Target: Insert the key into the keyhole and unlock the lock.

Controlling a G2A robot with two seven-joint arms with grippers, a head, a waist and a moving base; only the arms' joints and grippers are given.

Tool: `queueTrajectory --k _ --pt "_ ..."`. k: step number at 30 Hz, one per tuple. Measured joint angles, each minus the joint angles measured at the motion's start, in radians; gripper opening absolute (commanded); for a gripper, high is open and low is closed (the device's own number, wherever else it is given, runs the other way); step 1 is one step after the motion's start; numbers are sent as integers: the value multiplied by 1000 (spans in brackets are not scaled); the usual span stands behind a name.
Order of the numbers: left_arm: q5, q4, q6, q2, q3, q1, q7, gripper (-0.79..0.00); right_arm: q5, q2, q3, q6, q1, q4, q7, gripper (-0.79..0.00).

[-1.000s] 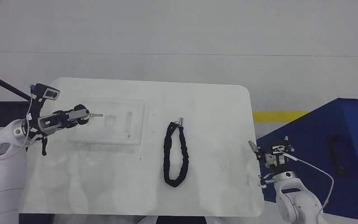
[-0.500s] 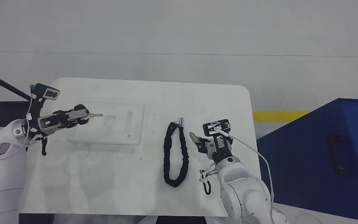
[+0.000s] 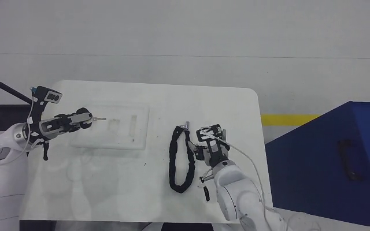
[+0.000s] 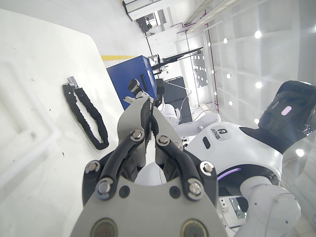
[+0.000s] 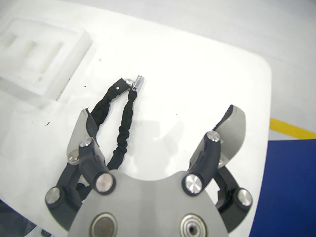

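Observation:
A black fabric-covered chain lock (image 3: 182,161) lies in a loop mid-table, its silver lock cylinder (image 3: 185,124) at the far end. My left gripper (image 3: 89,119) hovers over the table's left side, shut on a small silver key (image 3: 99,119) that pokes out toward the lock. In the left wrist view its fingers (image 4: 145,114) are pressed together, with the chain lock (image 4: 86,114) farther off. My right gripper (image 3: 198,149) sits just right of the chain, open. The right wrist view shows this gripper (image 5: 159,120) spread wide, one finger (image 5: 85,124) over the chain (image 5: 123,124), the cylinder (image 5: 137,82) ahead.
A white foam tray (image 3: 141,144) with shallow recesses lies under the left gripper; it shows as the tray (image 5: 81,40) beyond the chain. The white table (image 3: 231,104) has rounded corners. A blue cabinet (image 3: 324,150) stands off its right edge.
The right arm has swung in from the table's right edge to just beside the chain. The left arm and the key have stayed still.

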Motion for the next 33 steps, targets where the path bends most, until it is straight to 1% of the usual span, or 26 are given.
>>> queueTrajectory --k 1,4,6,7,9,15,17,19,21,23,24,25,28,31,33 --pt "0 0 0 0 0 0 0 -785 4 -17 -31 34 65 40 82 0" --pt "0 0 0 0 0 0 0 -785 -14 -63 -110 104 219 135 260 0" --pt "0 0 0 0 0 0 0 -785 14 -89 -141 129 288 180 331 0" --pt "0 0 0 0 0 0 0 -785 54 -102 -144 126 316 213 354 0" --pt "0 0 0 0 0 0 0 -785 86 -106 -141 119 324 230 360 0" --pt "0 0 0 0 0 0 0 -785 73 -104 -140 118 321 223 357 0" --pt "0 0 0 0 0 0 0 -785 94 -105 -136 98 306 222 335 0" --pt "0 0 0 0 0 0 0 -785 129 -108 -123 65 303 264 309 0" --pt "0 0 0 0 0 0 0 -785 129 -117 -122 64 325 307 347 0" --pt "0 0 0 0 0 0 0 -785 141 -136 -132 91 362 374 409 0" --pt "0 0 0 0 0 0 0 -785 155 -147 -136 81 383 408 431 0" --pt "0 0 0 0 0 0 0 -785 177 -162 -131 51 407 460 447 0" --pt "0 0 0 0 0 0 0 -785 235 -207 -125 3 462 566 470 0" --pt "0 0 0 0 0 0 0 -785 274 -247 -113 10 505 643 464 0" --pt "0 0 0 0 0 0 0 -785 272 -269 -110 27 521 687 448 0"
